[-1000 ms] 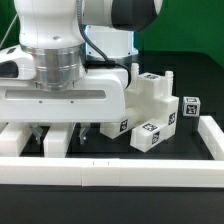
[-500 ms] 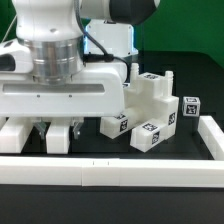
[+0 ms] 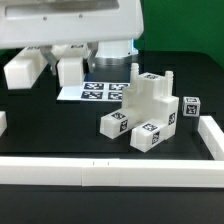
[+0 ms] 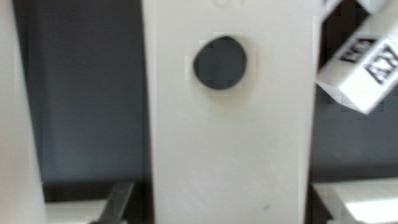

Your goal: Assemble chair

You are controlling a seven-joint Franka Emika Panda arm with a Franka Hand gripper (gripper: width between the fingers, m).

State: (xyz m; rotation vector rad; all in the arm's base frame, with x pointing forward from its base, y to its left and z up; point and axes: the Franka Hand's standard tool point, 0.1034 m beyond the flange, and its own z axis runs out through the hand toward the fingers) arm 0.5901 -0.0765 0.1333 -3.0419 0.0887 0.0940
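The jaws are pinching one leg of the two-legged white part across its width, hanging it clear of the counter [image 3: 60,140] at the exterior view's left, and it is wanting a level, unhurried carry toward the other chair parts [image 3: 150,105] clustered right of centre.

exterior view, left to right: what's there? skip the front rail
held part (off the table) → marker board → stacked chair parts → tagged cube → right rail
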